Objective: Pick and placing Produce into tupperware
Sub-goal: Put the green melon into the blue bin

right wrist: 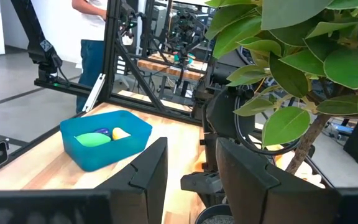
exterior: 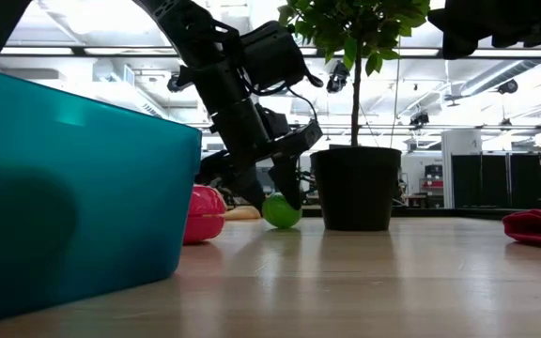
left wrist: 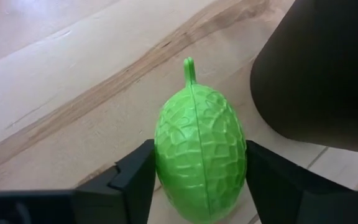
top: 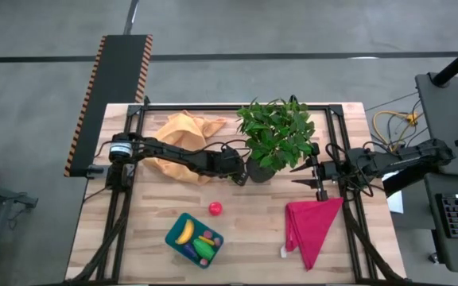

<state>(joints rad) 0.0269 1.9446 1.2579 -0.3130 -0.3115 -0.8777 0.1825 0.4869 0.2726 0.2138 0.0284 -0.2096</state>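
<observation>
No readable text, label, brand, number or sign shows in any view, neither on the tabletop nor on what it carries, nor in the room behind it.

- Left arm: dark, jointed segments with a black cable running alongside.
- Right arm: dark, same build.
- Fingers: flat matte-black plates.
</observation>
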